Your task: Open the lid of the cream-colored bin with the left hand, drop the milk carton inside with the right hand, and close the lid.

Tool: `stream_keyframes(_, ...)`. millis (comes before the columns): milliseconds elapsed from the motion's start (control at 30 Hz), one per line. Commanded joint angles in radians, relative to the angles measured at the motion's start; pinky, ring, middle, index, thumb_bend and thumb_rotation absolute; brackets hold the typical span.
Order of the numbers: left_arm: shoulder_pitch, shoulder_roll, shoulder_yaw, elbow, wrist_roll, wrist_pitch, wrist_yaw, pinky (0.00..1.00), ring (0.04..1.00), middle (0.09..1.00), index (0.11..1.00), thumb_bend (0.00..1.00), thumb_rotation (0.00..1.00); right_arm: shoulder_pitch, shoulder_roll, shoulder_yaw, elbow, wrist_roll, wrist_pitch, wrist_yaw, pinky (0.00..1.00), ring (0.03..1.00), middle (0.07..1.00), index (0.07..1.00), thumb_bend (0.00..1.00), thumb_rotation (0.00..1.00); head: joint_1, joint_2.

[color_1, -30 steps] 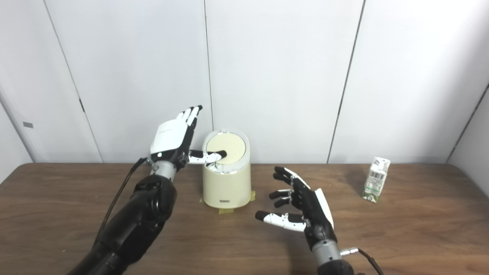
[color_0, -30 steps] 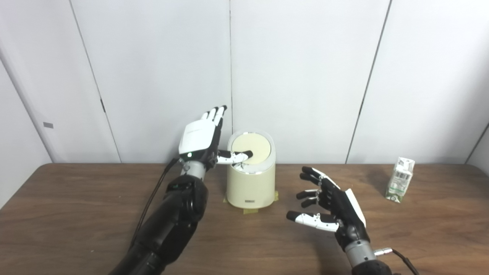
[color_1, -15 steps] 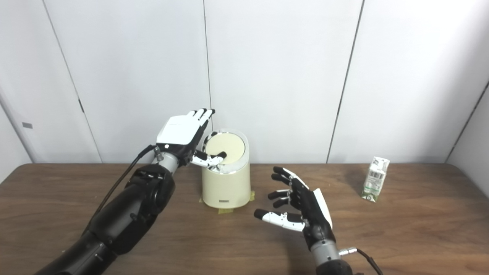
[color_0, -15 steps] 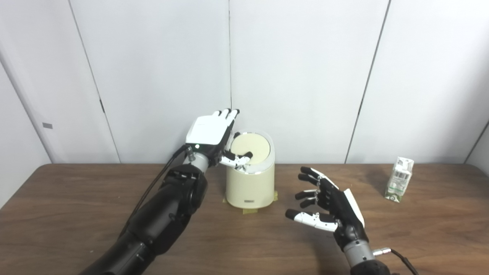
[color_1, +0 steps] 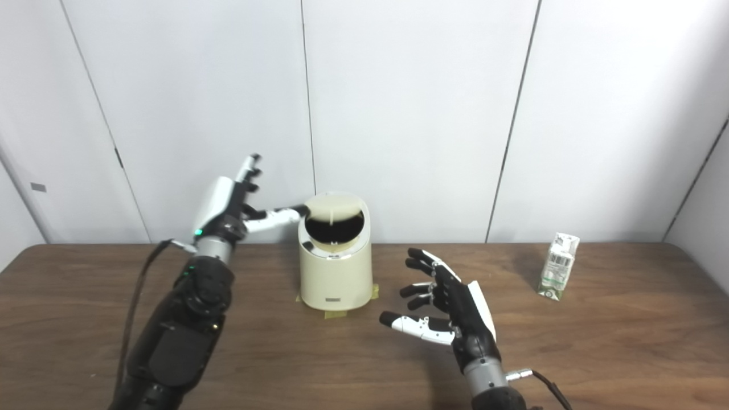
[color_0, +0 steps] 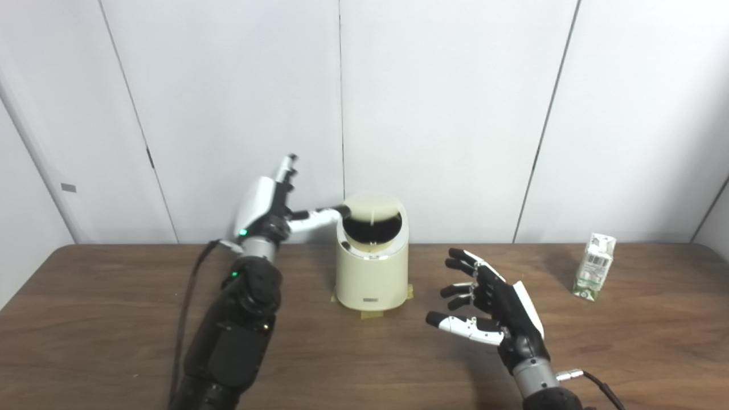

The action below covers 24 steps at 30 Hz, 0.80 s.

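1. At the far left, the robot's black left arm (color_0: 239, 324) rises from the bottom edge of the view across a brown wooden table (color_0: 114, 341).
2. The left hand (color_0: 263, 208) is raised just left of the bin, its white back turned outward. Its fingers (color_0: 286, 168) point upward, straight and close together, and they hold nothing.
3. The left hand's thumb (color_0: 316, 216) stretches sideways to the right, and its dark tip touches the upper left edge of the bin's lid.
4. The cream-colored bin (color_0: 371, 267) stands upright on the table, close to the white panelled wall (color_0: 444, 102), left of the centre of the view. Yellowish tape (color_0: 373, 310) shows at the foot of the bin.
5. The lid (color_0: 371, 203) is tipped up and back, so a dark round opening (color_0: 370, 229) faces the camera. Whether anything lies inside cannot be told.
6. Right of the bin and nearer the camera, the right hand (color_0: 495, 313) hovers low over the table, palm turned to the left. Its fingers and thumb are spread apart and gently curled, empty, touching nothing.
7. At the far right, the milk carton (color_0: 595, 267) stands upright on the table near the wall, white with green print. It is well apart from the right hand and from the bin.
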Motion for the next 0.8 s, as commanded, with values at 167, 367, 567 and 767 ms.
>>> stream_keyframes(167,0.106,-0.005,0.113,-0.183,-0.215,-0.005,-0.046,0.78,0.934,0.971,1.0,0.95,0.35,-0.037,-0.011,-0.001,-0.023,-0.005,-0.024,-0.001,0.5,0.601,0.809,0.819,0.61,0.2,0.004,0.001)
stream_keyframes(367,0.276,0.012,0.116,-0.315,-0.293,-0.015,-0.107,0.8,0.861,0.861,0.885,0.92,0.32,-0.038,-0.012,-0.01,-0.025,0.012,-0.015,0.0,0.53,0.61,0.81,0.815,0.63,0.18,0.006,0.003)
stream_keyframes(567,0.413,0.032,0.083,-0.327,-0.323,-0.171,-0.141,0.74,0.784,0.817,0.858,0.85,0.24,-0.043,0.01,-0.045,0.011,0.09,-0.085,-0.003,0.52,0.614,0.819,0.84,0.68,0.11,0.005,0.005)
stream_keyframes(767,0.474,-0.02,0.077,-0.267,-0.282,-0.337,-0.036,0.47,0.544,0.619,0.699,0.83,0.18,-0.063,-0.029,-0.072,0.051,0.11,-0.128,0.007,0.53,0.654,0.816,0.847,0.74,0.17,-0.022,-0.007)
